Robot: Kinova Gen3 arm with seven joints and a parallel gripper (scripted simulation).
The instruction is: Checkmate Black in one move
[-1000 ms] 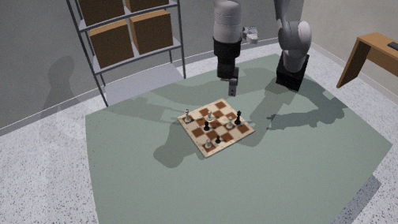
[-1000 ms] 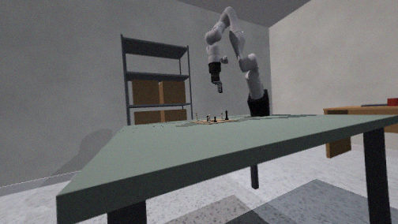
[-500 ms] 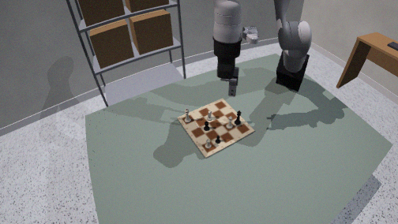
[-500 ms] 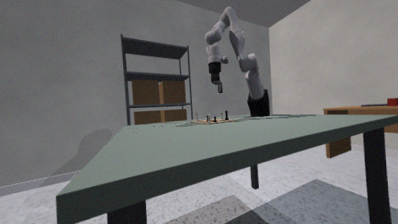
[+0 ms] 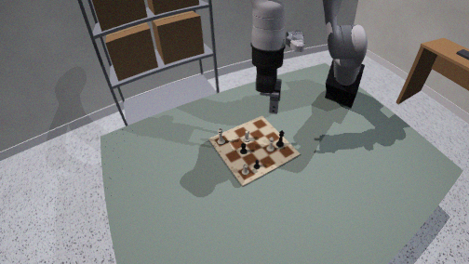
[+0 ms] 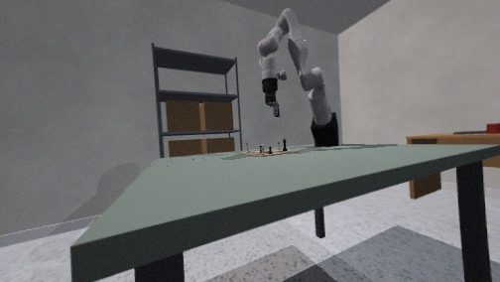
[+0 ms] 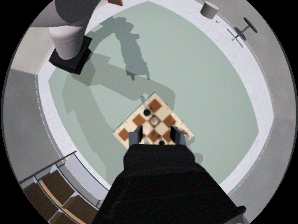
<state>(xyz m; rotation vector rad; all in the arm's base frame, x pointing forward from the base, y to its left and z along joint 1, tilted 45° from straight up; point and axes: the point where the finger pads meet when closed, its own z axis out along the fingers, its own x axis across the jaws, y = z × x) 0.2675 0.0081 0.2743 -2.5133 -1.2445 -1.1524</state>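
Note:
A small chessboard (image 5: 254,149) lies on the green table. White pieces stand at the left corner (image 5: 221,137), near the back (image 5: 247,137), towards the right (image 5: 271,145) and at the front (image 5: 245,169). Black pieces stand at the right (image 5: 280,138), in the middle (image 5: 243,149) and near the front (image 5: 257,165). My gripper (image 5: 274,106) hangs open and empty, high above the board's far edge. It also shows in the exterior view (image 6: 275,110), well above the board (image 6: 268,151). In the wrist view the board (image 7: 153,128) lies far below the fingers.
The arm's base (image 5: 344,81) stands on the table behind the board. A metal shelf with brown boxes (image 5: 151,39) stands at the back left. A wooden desk (image 5: 437,60) is at the right.

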